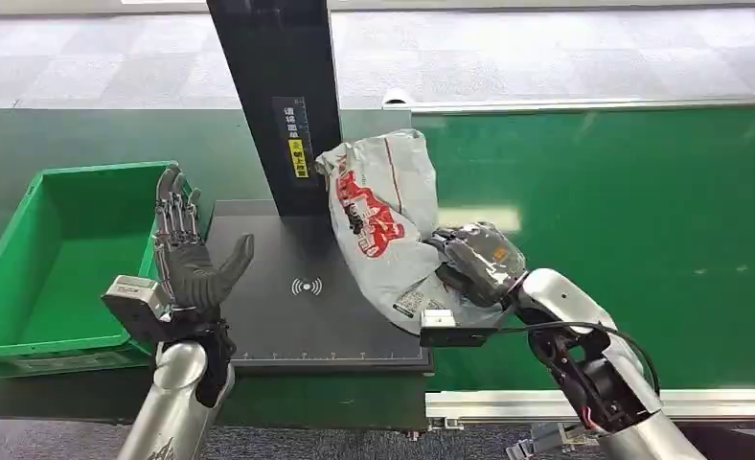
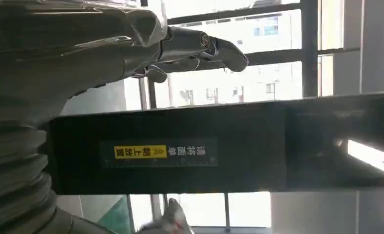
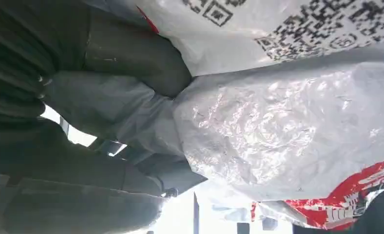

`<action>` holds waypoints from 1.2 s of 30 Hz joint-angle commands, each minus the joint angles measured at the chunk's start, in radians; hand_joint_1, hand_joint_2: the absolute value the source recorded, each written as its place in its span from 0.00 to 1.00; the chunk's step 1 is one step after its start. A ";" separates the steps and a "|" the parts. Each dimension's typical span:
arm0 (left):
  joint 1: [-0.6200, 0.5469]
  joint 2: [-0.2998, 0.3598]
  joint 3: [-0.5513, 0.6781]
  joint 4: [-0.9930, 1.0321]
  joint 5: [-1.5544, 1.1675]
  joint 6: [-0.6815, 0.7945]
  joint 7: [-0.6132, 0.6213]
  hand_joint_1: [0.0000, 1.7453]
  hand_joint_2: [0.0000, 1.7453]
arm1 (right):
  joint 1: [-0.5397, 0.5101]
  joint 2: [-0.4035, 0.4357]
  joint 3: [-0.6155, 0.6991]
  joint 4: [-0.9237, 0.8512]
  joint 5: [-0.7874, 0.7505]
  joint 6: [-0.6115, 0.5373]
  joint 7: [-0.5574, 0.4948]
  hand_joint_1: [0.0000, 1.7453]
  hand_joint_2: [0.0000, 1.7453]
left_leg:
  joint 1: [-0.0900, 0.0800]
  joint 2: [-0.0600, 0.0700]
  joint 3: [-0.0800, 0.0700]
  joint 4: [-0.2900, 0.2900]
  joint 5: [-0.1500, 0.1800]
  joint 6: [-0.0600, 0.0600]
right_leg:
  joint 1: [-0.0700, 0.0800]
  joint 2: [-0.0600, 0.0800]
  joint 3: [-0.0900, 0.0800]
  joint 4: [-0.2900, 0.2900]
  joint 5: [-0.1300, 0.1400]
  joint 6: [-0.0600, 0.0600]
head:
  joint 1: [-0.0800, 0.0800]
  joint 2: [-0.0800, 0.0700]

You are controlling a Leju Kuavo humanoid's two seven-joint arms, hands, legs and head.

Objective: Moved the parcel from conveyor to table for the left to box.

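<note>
The parcel (image 1: 383,225) is a grey plastic mailer with red print and a barcode label. It hangs over the right edge of the black scanner plate (image 1: 297,316), beside the green conveyor belt (image 1: 632,240). My right hand (image 1: 474,264) grips its lower right side; up close the thumb presses into the crinkled grey film of the parcel (image 3: 287,131), with QR codes showing. My left hand (image 1: 187,249) is raised open with fingers pointing up, over the left part of the plate, next to the green box (image 1: 29,278). Its fingers (image 2: 200,48) hold nothing.
A black upright post (image 1: 278,96) with a yellow label rises from the back of the scanner plate, just left of the parcel. The green box is open-topped and has nothing in it. A metal rail runs along the belt's near edge (image 1: 584,402).
</note>
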 commanded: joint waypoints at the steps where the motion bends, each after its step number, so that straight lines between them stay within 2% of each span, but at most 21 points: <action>1: -0.064 -0.020 -0.079 0.106 -0.013 -0.017 0.010 0.00 1.00 | -0.250 0.184 0.198 0.401 -0.056 -0.011 0.007 1.00 1.00 | -0.001 0.006 0.002 -0.002 0.000 0.000 | -0.001 0.004 0.000 0.000 0.001 0.000 | 0.000 0.000; 7: -0.047 -0.025 -0.081 0.079 -0.029 -0.024 0.025 0.00 1.00 | -0.292 0.326 0.211 0.593 -0.104 0.010 -0.034 1.00 1.00 | 0.000 0.006 0.003 -0.002 0.000 -0.001 | 0.000 0.003 0.001 -0.001 0.001 0.000 | 0.000 0.000; 11: -0.034 -0.027 -0.067 0.063 -0.032 -0.032 0.038 0.00 1.00 | -0.268 0.359 0.204 0.640 -0.123 -0.018 -0.039 1.00 1.00 | 0.000 0.005 0.003 -0.002 0.000 0.000 | 0.000 0.002 0.001 -0.001 0.001 0.000 | 0.000 0.000; 13: -0.040 -0.033 -0.066 0.068 -0.039 -0.044 0.045 0.00 1.00 | -0.248 0.369 0.164 0.665 -0.184 0.034 -0.061 1.00 1.00 | 0.000 0.004 0.003 -0.002 0.000 0.000 | 0.000 0.001 0.002 -0.001 0.000 0.000 | 0.000 0.000; 15: -0.048 -0.036 -0.070 0.073 -0.043 -0.046 0.048 0.00 1.00 | -0.242 0.367 0.174 0.678 -0.174 0.025 -0.059 0.97 1.00 | 0.000 0.002 0.001 -0.001 0.000 0.000 | 0.000 0.000 0.001 0.000 0.000 0.000 | 0.000 0.000; 16: -0.052 -0.037 -0.072 0.077 -0.044 -0.047 0.050 0.00 1.00 | -0.244 0.369 0.169 0.689 -0.182 0.035 -0.056 0.89 1.00 | 0.000 0.002 0.002 -0.002 0.001 0.000 | 0.000 -0.001 0.002 -0.001 0.000 0.000 | 0.000 0.000; 17: -0.052 -0.037 -0.072 0.077 -0.044 -0.047 0.050 0.00 1.00 | -0.244 0.369 0.169 0.689 -0.182 0.035 -0.056 0.53 1.00 | 0.000 0.002 0.002 -0.001 0.000 0.000 | 0.000 -0.001 0.001 -0.001 0.000 0.000 | 0.000 0.000; 18: -0.056 -0.038 -0.073 0.081 -0.045 -0.047 0.051 0.00 1.00 | -0.248 0.372 0.163 0.698 -0.191 0.044 -0.051 0.07 1.00 | 0.000 0.002 0.002 -0.002 0.001 0.000 | 0.000 -0.002 0.002 -0.001 0.000 0.001 | 0.000 0.000; 19: -0.059 -0.040 -0.071 0.085 -0.044 -0.048 0.053 0.00 1.00 | -0.251 0.374 0.160 0.703 -0.198 0.058 -0.042 0.00 1.00 | 0.000 0.002 0.002 -0.002 0.001 0.000 | 0.000 -0.002 0.002 -0.001 0.000 0.001 | 0.000 0.000; 26: -0.057 -0.043 -0.073 0.092 -0.050 -0.048 0.061 0.00 1.00 | -0.235 0.358 0.136 0.667 -0.219 0.023 -0.050 0.00 1.00 | 0.000 0.001 0.001 -0.001 0.001 0.000 | 0.000 -0.002 0.001 0.000 0.000 0.000 | 0.000 0.000; 32: -0.050 -0.041 -0.064 0.076 -0.052 -0.049 0.062 0.00 1.00 | -0.195 0.336 0.066 0.590 -0.280 -0.059 -0.111 0.00 1.00 | 0.000 0.001 0.002 -0.002 0.001 0.000 | 0.000 -0.003 0.002 -0.002 0.000 0.001 | 0.000 0.000; 33: -0.052 -0.041 -0.064 0.075 -0.052 -0.049 0.064 0.00 1.00 | -0.176 0.338 0.019 0.563 -0.330 -0.065 -0.152 0.00 1.00 | 0.000 0.001 0.003 -0.003 0.002 0.000 | 0.000 -0.003 0.003 -0.003 0.001 0.001 | 0.000 0.000; 34: -0.055 -0.042 -0.063 0.079 -0.053 -0.049 0.068 0.00 1.00 | -0.150 0.353 -0.075 0.528 -0.456 0.020 -0.229 0.00 1.00 | 0.000 0.001 0.001 -0.001 0.001 0.000 | 0.000 -0.002 0.001 -0.001 0.000 0.000 | 0.000 0.000; 36: -0.059 -0.045 -0.063 0.082 -0.053 -0.049 0.070 0.00 1.00 | -0.130 0.354 -0.117 0.491 -0.514 0.065 -0.251 0.00 1.00 | 0.000 0.001 0.001 -0.001 0.001 0.000 | 0.000 -0.002 0.001 -0.001 0.000 0.000 | 0.000 0.000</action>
